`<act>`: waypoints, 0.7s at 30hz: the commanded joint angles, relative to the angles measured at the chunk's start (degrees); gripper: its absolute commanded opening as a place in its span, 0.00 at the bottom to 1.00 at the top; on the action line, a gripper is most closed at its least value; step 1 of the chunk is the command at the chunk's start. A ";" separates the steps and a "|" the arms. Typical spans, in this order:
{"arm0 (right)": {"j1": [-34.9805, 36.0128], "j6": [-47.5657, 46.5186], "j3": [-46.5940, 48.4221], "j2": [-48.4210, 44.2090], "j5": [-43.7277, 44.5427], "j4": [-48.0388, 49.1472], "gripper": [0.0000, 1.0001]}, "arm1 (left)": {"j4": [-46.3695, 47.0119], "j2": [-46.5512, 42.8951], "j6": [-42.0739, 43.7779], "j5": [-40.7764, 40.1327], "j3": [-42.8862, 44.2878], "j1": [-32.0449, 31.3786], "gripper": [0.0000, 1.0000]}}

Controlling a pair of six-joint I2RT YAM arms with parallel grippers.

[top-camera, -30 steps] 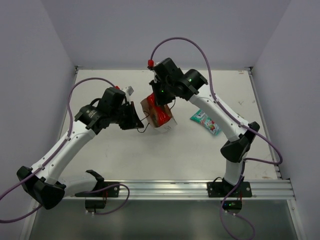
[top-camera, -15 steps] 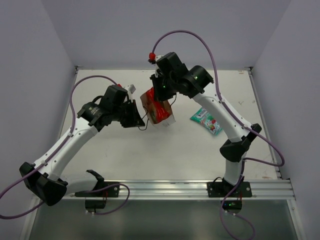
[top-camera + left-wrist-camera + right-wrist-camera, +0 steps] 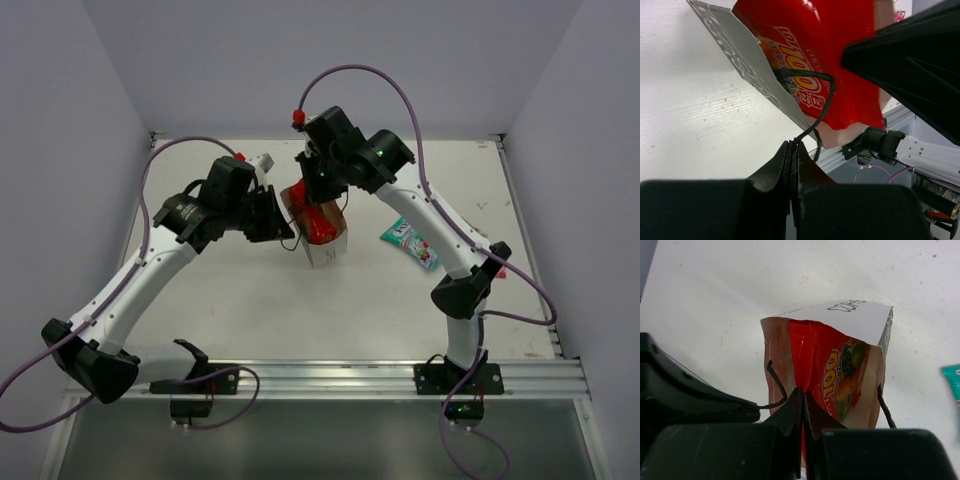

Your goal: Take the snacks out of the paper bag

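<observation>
Noted: left gripper (image 3: 791,152) clenched on paper bag (image 3: 740,50) handle (image 3: 826,95); right gripper (image 3: 802,397) clenched on red packet (image 3: 825,365) top edge; teal packet (image 3: 410,243) well apart.

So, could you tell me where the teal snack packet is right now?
In the overhead view the teal packet lies flat on the table, outside the paper bag and to its right.
</observation>
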 commanded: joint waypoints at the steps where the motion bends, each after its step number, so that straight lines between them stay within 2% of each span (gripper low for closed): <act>1: 0.17 1.29 2.11 -4.73 -2.09 5.08 0.00 | 2.08 0.46 1.55 0.92 -2.02 0.41 0.00; 4: 0.17 1.90 -4.23 -3.17 -2.18 4.92 0.00 | 2.88 0.28 1.20 1.45 -2.64 0.41 0.00; 8: 1.31 1.99 9.25 -0.87 -0.78 0.60 0.00 | 2.35 0.28 1.29 0.57 -2.03 0.41 0.00; 10: 1.23 1.64 10.00 -1.92 -1.83 2.26 0.00 | 2.27 0.37 1.37 0.31 -2.38 0.41 0.00; 14: 1.31 1.29 -3.51 -5.44 -2.45 7.46 0.00 | 2.62 0.81 1.81 -1.53 -4.04 0.59 0.00; 16: 1.66 1.73 1.18 -2.03 -1.66 2.30 0.00 | 2.53 1.42 2.16 -1.45 -4.23 1.03 0.00; 17: 2.01 1.64 7.74 -1.23 -1.31 0.79 0.00 | 2.44 1.51 2.17 -1.02 -4.05 1.03 0.00; 18: 2.28 1.64 10.06 -1.05 -0.87 0.26 0.00 | 2.79 1.51 1.99 -0.93 -3.96 1.03 0.00; 19: 2.28 1.64 11.30 -1.83 -1.04 0.95 0.00 | 2.97 1.43 1.90 -0.84 -4.05 1.03 0.00; 21: 1.84 1.73 7.38 -4.28 -1.22 4.97 0.00 | 3.06 1.34 1.81 -0.84 -4.66 1.03 0.00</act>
